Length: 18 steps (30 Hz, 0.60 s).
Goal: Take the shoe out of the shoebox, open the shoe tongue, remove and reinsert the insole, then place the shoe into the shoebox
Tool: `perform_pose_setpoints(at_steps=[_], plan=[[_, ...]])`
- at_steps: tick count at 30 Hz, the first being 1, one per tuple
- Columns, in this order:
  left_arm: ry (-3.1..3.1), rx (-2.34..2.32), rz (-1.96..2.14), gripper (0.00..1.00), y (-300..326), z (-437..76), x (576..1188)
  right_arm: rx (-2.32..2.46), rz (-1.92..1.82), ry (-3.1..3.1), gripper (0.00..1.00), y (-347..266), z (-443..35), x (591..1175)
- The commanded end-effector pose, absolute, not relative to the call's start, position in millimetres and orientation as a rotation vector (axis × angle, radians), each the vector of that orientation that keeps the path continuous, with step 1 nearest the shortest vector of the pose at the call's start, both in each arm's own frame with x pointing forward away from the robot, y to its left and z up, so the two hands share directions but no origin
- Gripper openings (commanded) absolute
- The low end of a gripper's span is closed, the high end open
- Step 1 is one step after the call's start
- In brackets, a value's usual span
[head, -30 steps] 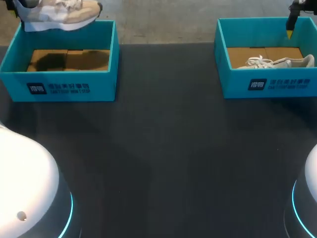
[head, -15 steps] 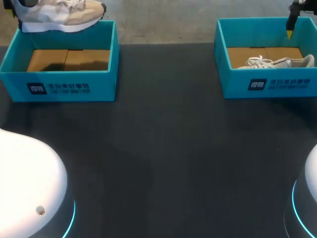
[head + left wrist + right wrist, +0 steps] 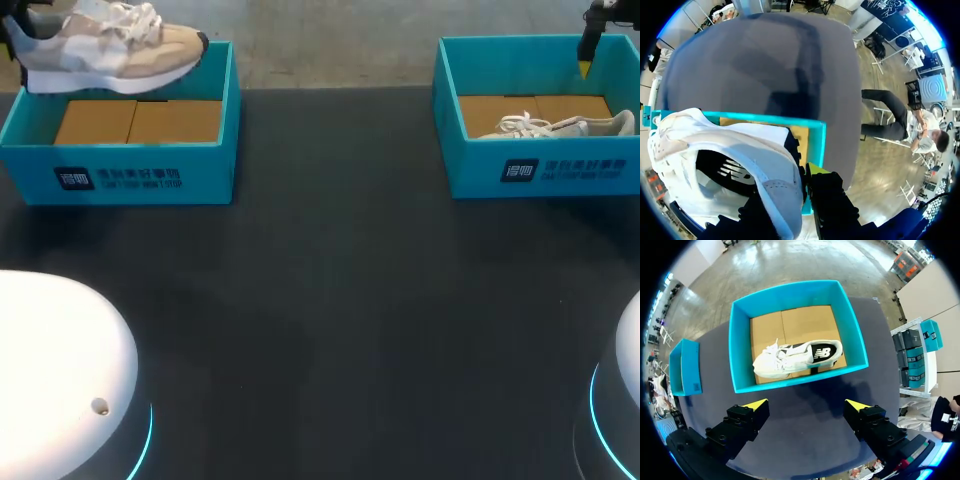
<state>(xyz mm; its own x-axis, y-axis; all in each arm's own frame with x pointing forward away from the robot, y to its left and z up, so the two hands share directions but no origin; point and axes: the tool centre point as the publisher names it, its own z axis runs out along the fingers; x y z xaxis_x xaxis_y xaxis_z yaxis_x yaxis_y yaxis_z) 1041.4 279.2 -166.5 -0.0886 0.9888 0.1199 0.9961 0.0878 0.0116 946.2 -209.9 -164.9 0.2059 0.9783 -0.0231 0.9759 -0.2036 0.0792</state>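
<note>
- Left pincer (image 3: 799,187): closed on the heel of the tan shoe (image 3: 115,52). In the left wrist view the heel collar sits between the two dark fingers, and one yellow fingertip (image 3: 815,169) shows just outside the heel.
- Tan shoe: held in the air over the far wall of the left shoebox (image 3: 120,170). It is sole down and nearly level, with white laces on top. The heel is toward that box's outer end, and the dark-capped toe is toward the end facing the other box. From these views I cannot tell whether the sole touches the rim.
- Left shoebox: teal and open-topped, with its brown cardboard floor showing. It stands at the far side of the dark bench (image 3: 330,300).
- Right shoebox (image 3: 535,170): teal and of the same build. It sits in the same far row, well apart from the left shoebox, with a stretch of bench between them.
- White shoe (image 3: 795,357): stands sole down on the cardboard floor of the right shoebox, along the wall nearer the robot. Its laced front points toward the left shoebox.
- Right pincer (image 3: 806,405): fingers spread wide, gripping nothing. It hangs high over the bench, far across from the left shoebox. In its own wrist view the right shoebox lies ahead of the fingers, and it touches neither the box nor the white shoe.
</note>
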Motion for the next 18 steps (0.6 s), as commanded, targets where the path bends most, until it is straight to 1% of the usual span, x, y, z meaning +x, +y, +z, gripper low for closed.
perform_pose_setpoints(at_steps=[1, 18], plan=[[-2.328, -2.136, -0.336, 0.0, 264.1, -161.2, 997.0, 2.379, 0.05, 1.93, 1.0, -210.0, -164.9, 945.2], [-2.325, -2.113, -0.412, 0.0, 217.7, -171.0, 890.9, 2.379, 0.05, 1.93, 1.0, -210.0, -164.9, 945.2]])
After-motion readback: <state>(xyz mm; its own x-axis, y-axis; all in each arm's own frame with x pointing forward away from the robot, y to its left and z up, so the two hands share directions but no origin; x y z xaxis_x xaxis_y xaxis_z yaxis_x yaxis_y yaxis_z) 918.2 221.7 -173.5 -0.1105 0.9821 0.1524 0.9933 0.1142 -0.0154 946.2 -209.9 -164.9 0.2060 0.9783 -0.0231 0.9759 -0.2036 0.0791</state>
